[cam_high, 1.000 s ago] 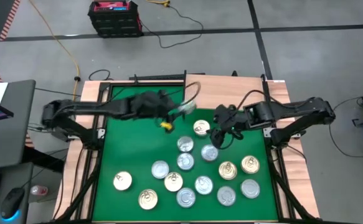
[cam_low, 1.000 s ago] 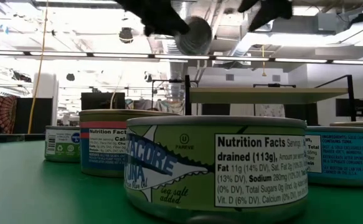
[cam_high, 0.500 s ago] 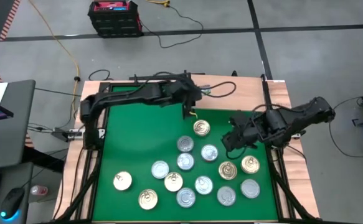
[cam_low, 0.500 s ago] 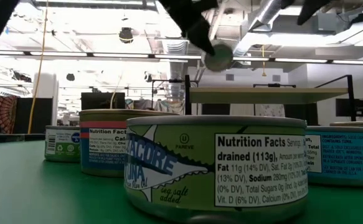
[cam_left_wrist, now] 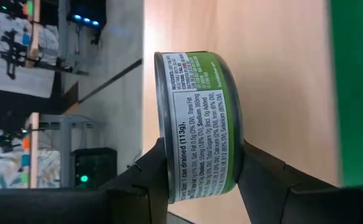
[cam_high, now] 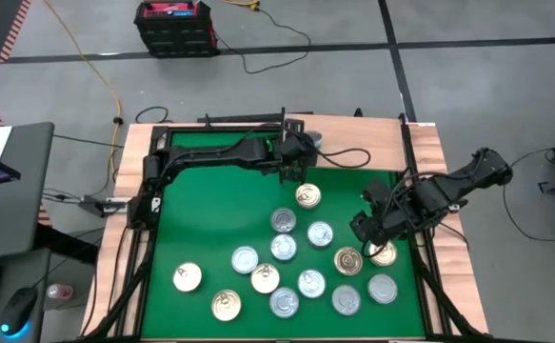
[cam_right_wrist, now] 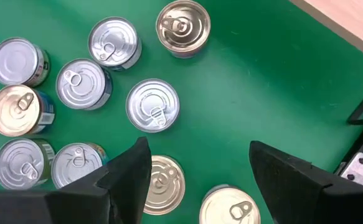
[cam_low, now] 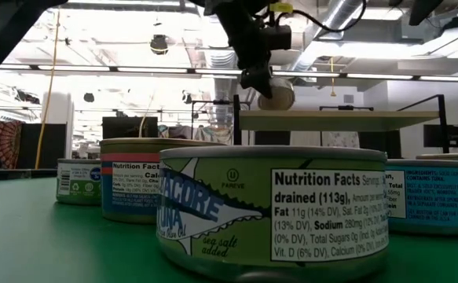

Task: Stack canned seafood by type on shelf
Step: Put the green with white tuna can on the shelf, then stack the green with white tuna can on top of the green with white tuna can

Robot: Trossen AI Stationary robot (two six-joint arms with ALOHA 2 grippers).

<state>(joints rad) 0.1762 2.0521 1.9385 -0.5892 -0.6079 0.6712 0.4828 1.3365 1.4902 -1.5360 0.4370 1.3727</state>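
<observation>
Carried over since earlier, green-labelled can [cam_left_wrist: 200, 127] sits pinched in left gripper [cam_left_wrist: 203, 177].

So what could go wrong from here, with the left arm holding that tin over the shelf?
1. The left gripper holds the green-label tin on edge, pinched across its flat faces. Released like that over the shelf, it may roll or tip off.
2. The right gripper hangs open well above the loose tins; coming down off-centre, it could knock neighbours, since several sit close together.
</observation>
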